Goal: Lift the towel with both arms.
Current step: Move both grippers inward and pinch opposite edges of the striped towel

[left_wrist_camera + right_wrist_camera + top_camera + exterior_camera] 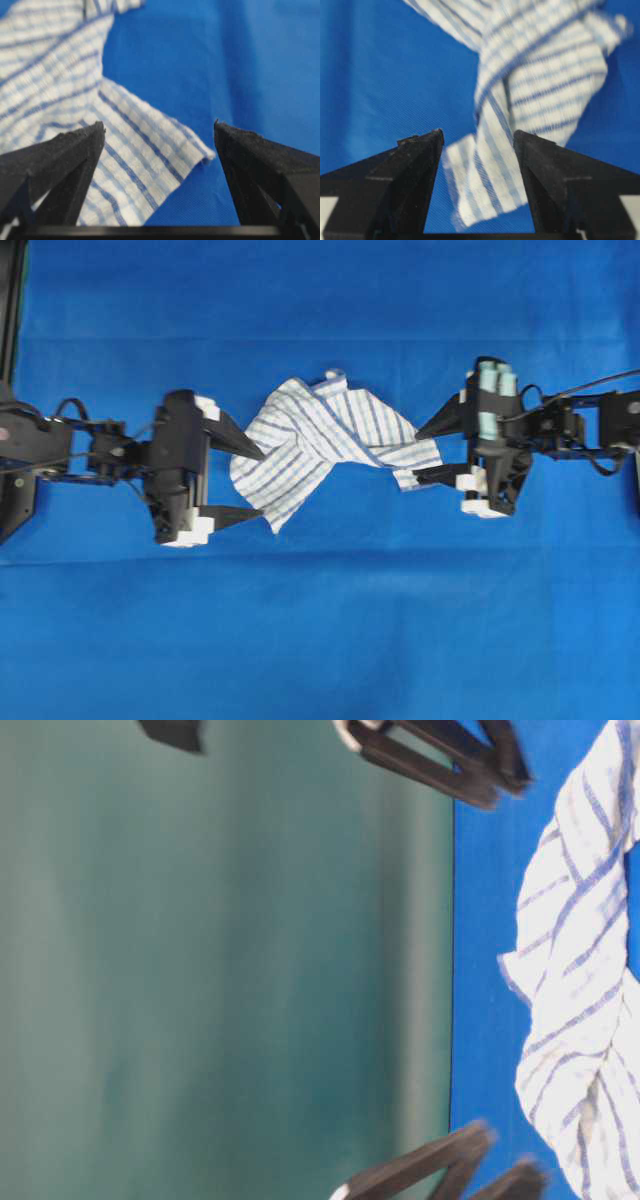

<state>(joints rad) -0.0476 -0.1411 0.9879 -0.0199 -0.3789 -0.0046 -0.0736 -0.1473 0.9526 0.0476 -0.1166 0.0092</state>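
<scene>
the towel [325, 445] is left bunched on the blue sheet [320, 640], bare sheet all round; left pincer [250, 482] and right pincer [425, 452] are spread apart at its ends.

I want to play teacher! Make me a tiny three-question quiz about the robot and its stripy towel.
1. True or false: the towel lies flat and smooth.
2. What colour is the sheet under it?
3. The left tool is: A) open, B) shut on the towel, C) hidden.

Key:
1. False, it is crumpled and twisted.
2. Blue.
3. A. Its fingers stand apart; so do those of the right tool.
</scene>
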